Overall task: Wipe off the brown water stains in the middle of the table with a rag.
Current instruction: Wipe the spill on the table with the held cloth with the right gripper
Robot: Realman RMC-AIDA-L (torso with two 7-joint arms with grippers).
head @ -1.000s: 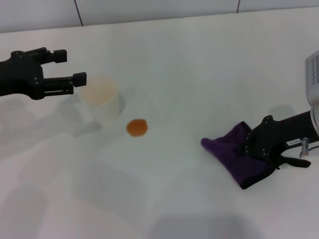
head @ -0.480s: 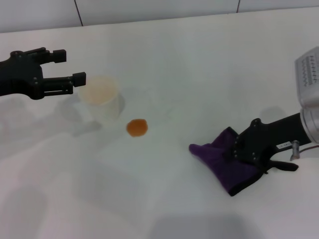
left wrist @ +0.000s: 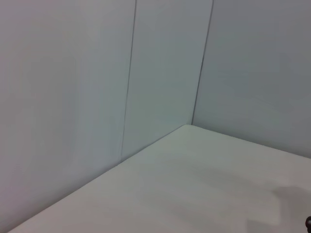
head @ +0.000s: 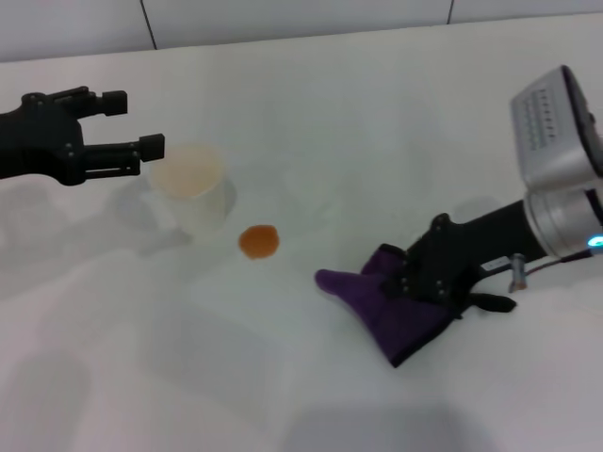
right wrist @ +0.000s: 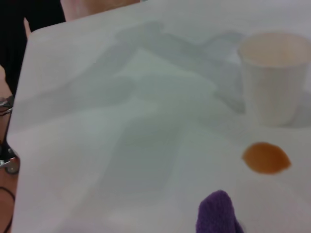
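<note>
The brown water stain [head: 258, 242] is a small round orange-brown blot on the white table [head: 377, 122], just right of a pale cup. It also shows in the right wrist view [right wrist: 266, 158]. My right gripper [head: 413, 277] is shut on the dark purple rag [head: 386, 306]. It holds the rag low over the table, to the right of the stain and apart from it. The rag's tip shows in the right wrist view [right wrist: 217, 214]. My left gripper [head: 132, 122] is open and empty, hovering just left of the cup.
A pale translucent cup [head: 193, 188] with a beige rim stands upright left of the stain, and also shows in the right wrist view [right wrist: 274, 75]. A wall of grey panels [left wrist: 146, 73] rises behind the table. The left wrist view shows only wall and bare tabletop.
My right gripper has carried the rag leftward across the table, closer to the stain. The left arm, the cup and the stain have not moved.
</note>
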